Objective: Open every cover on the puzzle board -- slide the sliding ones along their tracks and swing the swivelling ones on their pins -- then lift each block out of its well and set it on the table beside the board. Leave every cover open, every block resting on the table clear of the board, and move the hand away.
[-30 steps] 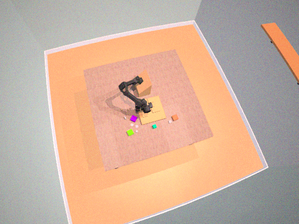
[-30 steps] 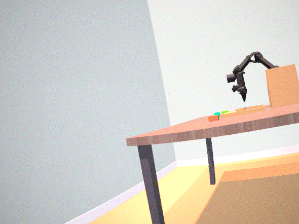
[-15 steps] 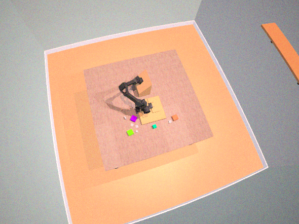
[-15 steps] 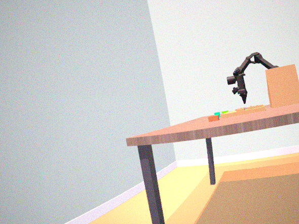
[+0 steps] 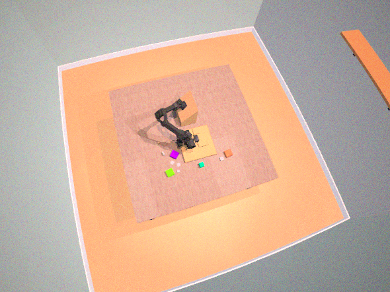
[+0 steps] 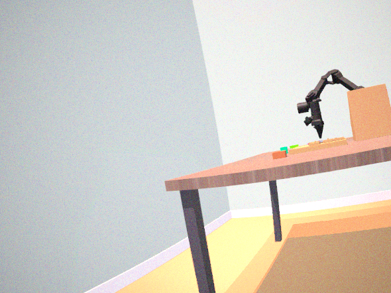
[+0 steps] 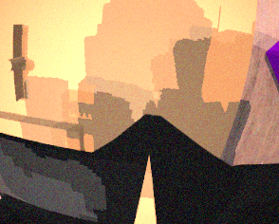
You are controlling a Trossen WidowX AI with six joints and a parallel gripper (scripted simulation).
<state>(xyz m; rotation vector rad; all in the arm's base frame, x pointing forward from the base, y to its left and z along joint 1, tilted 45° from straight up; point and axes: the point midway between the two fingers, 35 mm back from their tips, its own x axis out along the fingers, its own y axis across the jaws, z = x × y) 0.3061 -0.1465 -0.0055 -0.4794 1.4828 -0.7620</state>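
Note:
The tan puzzle board [image 5: 205,152] [image 6: 332,142] [image 7: 59,14] lies on the table in front of the arm's base. My gripper [image 5: 185,144] [image 6: 320,136] [image 7: 151,122] is shut and empty, pointing straight down just above the board's left part. A purple block [image 5: 174,154] [image 7: 273,62] lies on the table left of the board. A lime green block [image 5: 169,172] [image 6: 293,146], a teal block [image 5: 201,164] [image 6: 283,148] and an orange block [image 5: 228,152] [image 6: 279,154] also lie on the table clear of the board. The covers and wells show only as blurred shapes in the wrist view.
A tall tan box [image 5: 188,112] [image 6: 369,113] stands behind the board by the arm's base. Several small white bits [image 5: 172,162] lie on the table [image 5: 231,112] [image 6: 252,172] near the blocks. An orange shelf [image 5: 368,59] hangs on the right wall.

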